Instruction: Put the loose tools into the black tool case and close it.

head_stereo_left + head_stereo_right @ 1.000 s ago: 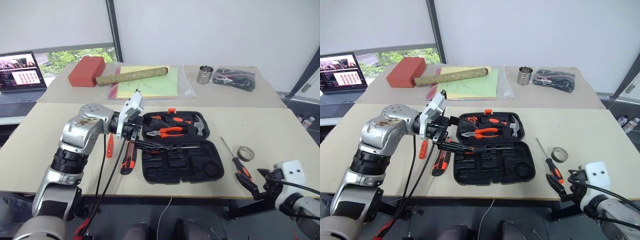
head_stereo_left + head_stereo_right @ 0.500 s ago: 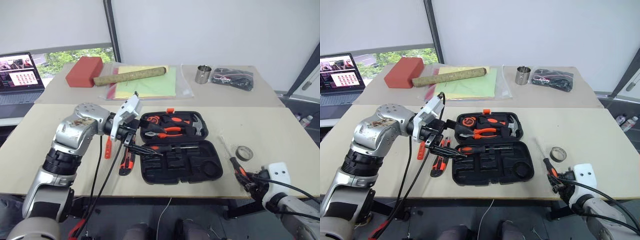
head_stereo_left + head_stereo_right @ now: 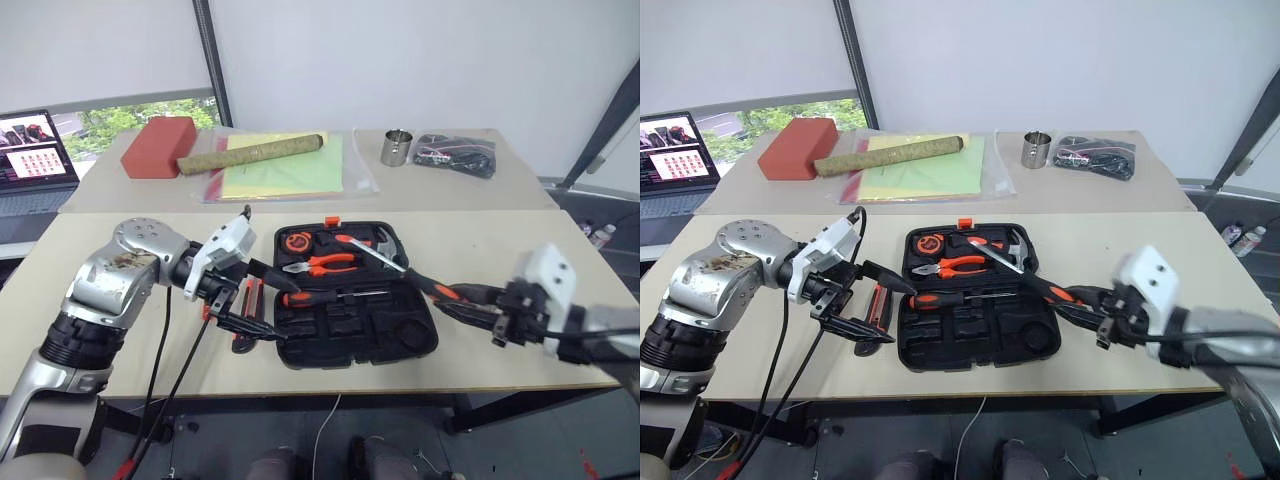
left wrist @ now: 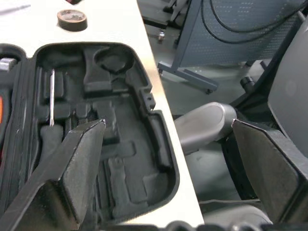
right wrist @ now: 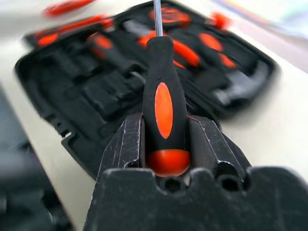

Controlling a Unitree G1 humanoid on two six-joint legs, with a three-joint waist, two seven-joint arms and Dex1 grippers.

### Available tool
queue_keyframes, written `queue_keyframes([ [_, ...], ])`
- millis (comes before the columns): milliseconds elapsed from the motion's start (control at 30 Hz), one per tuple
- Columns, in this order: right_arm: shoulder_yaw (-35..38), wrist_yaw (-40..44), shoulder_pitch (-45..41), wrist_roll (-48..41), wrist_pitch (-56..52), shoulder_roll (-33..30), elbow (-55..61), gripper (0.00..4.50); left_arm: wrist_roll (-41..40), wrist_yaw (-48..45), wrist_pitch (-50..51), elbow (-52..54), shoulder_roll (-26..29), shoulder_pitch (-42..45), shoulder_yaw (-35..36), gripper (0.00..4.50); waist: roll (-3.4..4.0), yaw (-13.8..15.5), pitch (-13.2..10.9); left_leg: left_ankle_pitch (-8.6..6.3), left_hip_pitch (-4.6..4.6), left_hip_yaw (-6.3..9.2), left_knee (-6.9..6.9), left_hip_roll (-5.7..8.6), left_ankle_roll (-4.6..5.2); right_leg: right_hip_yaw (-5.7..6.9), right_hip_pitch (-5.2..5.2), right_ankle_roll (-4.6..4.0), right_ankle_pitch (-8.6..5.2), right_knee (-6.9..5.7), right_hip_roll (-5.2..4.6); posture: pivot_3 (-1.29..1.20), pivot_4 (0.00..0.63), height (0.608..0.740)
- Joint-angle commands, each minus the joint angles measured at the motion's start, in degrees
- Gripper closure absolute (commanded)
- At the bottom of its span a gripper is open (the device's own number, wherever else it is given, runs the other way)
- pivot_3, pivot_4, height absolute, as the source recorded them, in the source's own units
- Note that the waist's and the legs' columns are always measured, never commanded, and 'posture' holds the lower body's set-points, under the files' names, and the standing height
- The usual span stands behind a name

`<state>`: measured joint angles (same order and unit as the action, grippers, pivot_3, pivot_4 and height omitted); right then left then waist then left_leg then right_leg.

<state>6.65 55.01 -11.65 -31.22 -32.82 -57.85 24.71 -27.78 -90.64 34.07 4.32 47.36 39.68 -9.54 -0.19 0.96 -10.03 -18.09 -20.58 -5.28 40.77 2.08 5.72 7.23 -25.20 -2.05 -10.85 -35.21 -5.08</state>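
Observation:
The black tool case (image 3: 350,335) lies open on the table, and one black-and-orange screwdriver (image 3: 330,296) rests in its near half. My right gripper (image 3: 482,300) is shut on the handle of a second screwdriver (image 3: 440,288), held in the air with its shaft slanting over the case's right side. In the right wrist view that handle (image 5: 163,110) sits between my fingers (image 5: 127,144). My left gripper (image 3: 275,308) stands open beside the case's left edge, above the utility knife (image 3: 250,300). The tape roll (image 4: 72,18) lies on the table to the right of the case.
Orange-handled pliers (image 3: 325,264) and a hammer (image 3: 385,245) sit in the case's far half. On the back table are a red block (image 3: 158,146), a rolled mat (image 3: 250,152), a metal cup (image 3: 396,147) and a black bag of cables (image 3: 455,155). A laptop (image 3: 30,160) is far left.
My right gripper shut on the screwdriver at the table's right and carried it up and left over the case. My left gripper drew back left from the case. The camera shifted.

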Motion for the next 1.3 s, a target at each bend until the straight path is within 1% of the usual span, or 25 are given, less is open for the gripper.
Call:
queue_keyframes([
  [33, -9.59, 11.18, -8.60, 7.73, 11.67, 0.33, -8.94, 3.54, -0.03, 2.10, -1.14, 1.46, 0.74, -0.30, 2.24, 0.00, -0.01, 0.15, -0.01, 0.00, -0.07, 0.01, 0.01, 0.00, 0.02, 0.01, -0.03, -0.01, 0.00, 0.02, 0.00, 0.00, 0.150, 0.737],
  [67, -11.62, 12.93, -10.81, 9.65, 14.14, 0.94, -11.91, 3.54, -0.23, 2.51, -0.98, 1.86, 0.87, -0.51, 2.46, 0.00, -0.02, 0.20, -0.01, 0.02, -0.19, 0.03, 0.02, 0.01, 0.06, 0.02, -0.09, -0.03, 0.01, 0.04, 0.00, 0.00, 0.150, 0.737],
  [133, -14.26, 15.32, -14.28, 12.84, 18.66, 2.18, -17.06, 3.54, -0.54, 3.09, -0.55, 2.55, 1.18, -0.80, 2.77, 0.00, -0.02, 0.11, -0.02, 0.03, -0.33, 0.03, 0.08, 0.02, 0.09, 0.05, -0.15, -0.43, 0.25, 0.08, 0.00, 0.00, 0.150, 0.737],
  [233, -16.42, 18.86, -17.81, 15.54, 23.32, 3.32, -22.51, 3.54, -0.92, 3.65, 0.22, 3.38, 1.69, -1.07, 3.14, 0.00, -0.03, 0.02, -0.03, 0.04, -0.50, 0.04, 0.11, 0.04, 0.09, 0.24, -0.15, -0.41, 0.26, 0.16, -0.07, 0.00, 0.150, 0.737],
  [367, -19.09, 22.76, -20.02, 19.90, 31.18, 4.22, -28.06, 3.54, -0.98, 4.82, 0.52, 3.98, 1.74, -1.31, 3.63, 0.00, -0.02, -0.08, -0.03, 0.04, -0.49, 0.15, 0.15, 0.02, 0.08, 0.43, -0.05, -0.39, 0.24, 0.19, -0.11, 0.00, 0.150, 0.737],
  [567, -20.52, 22.25, -24.33, 23.91, 33.24, 8.28, -34.29, 3.54, -0.88, 5.68, 0.57, 4.58, 1.65, -1.72, 3.51, 0.00, -0.01, -0.44, -0.04, 0.08, -0.44, 0.16, 0.18, -0.01, 0.01, 0.46, -0.03, -0.30, 0.18, 0.11, -0.11, 0.00, 0.150, 0.737],
  [867, -20.76, 21.35, -26.41, 26.81, 33.35, 11.29, -38.51, 3.54, -1.22, 6.53, 0.56, 4.84, 1.42, -1.34, 2.97, 0.00, -0.01, -0.33, -0.04, 0.12, -0.42, 0.20, 0.20, -0.02, -0.07, 0.47, 0.00, -0.43, 0.23, 0.07, -0.11, 0.00, 0.150, 0.737],
  [933, -20.03, 21.67, -26.90, 25.79, 31.62, 11.84, -37.71, 2.54, -1.19, 6.53, 0.49, 4.76, 1.37, -1.25, 2.89, 0.00, 0.00, -0.36, -0.04, 0.12, -0.43, 0.20, 0.21, -0.02, -0.07, 0.49, 0.01, -0.44, 0.23, 0.07, -0.11, 0.00, 0.150, 0.737],
  [967, -19.48, 22.13, -27.13, 24.64, 30.24, 12.10, -36.78, 2.31, -1.17, 6.56, 0.47, 4.68, 1.31, -1.16, 2.86, 0.00, 0.00, -0.38, -0.04, 0.12, -0.43, 0.20, 0.21, -0.02, -0.07, 0.49, 0.01, -0.44, 0.23, 0.08, -0.11, 0.00, 0.150, 0.737],
  [1167, -16.86, 20.86, -28.91, 19.06, 18.62, 14.49, -31.33, 0.25, -0.99, 6.77, 0.33, 4.08, 1.02, -0.83, 2.64, 0.00, 0.00, -0.47, -0.05, 0.13, -0.42, 0.22, 0.20, -0.03, -0.08, 0.50, 0.00, -0.47, 0.23, 0.05, -0.10, 0.00, 0.150, 0.737],
  [1200, -16.77, 20.59, -28.95, 18.69, 17.42, 14.83, -30.75, 0.25, -0.92, 6.79, 0.21, 3.88, 0.94, -0.82, 2.58, 0.00, 0.00, -0.46, -0.05, 0.13, -0.42, 0.22, 0.20, -0.03, -0.08, 0.50, 0.00, -0.47, 0.23, 0.05, -0.10, 0.00, 0.150, 0.737],
  [1267, -17.21, 20.00, -28.82, 18.71, 16.12, 15.44, -30.26, 0.57, -0.74, 6.76, -0.14, 3.47, 0.74, -0.86, 2.49, 0.00, 0.00, -0.43, -0.04, 0.13, -0.42, 0.22, 0.20, -0.03, -0.08, 0.50, 0.00, -0.47, 0.23, 0.05, -0.10, 0.00, 0.150, 0.737],
  [1300, -17.53, 19.87, -28.63, 18.85, 15.89, 15.61, -30.10, 0.81, -0.67, 6.77, -0.27, 3.32, 0.64, -0.85, 2.45, 0.00, 0.00, -0.36, -0.04, 0.12, -0.42, 0.23, 0.21, -0.03, -0.08, 0.52, 0.01, -0.47, 0.23, 0.05, -0.10, 0.00, 0.150, 0.737],
])
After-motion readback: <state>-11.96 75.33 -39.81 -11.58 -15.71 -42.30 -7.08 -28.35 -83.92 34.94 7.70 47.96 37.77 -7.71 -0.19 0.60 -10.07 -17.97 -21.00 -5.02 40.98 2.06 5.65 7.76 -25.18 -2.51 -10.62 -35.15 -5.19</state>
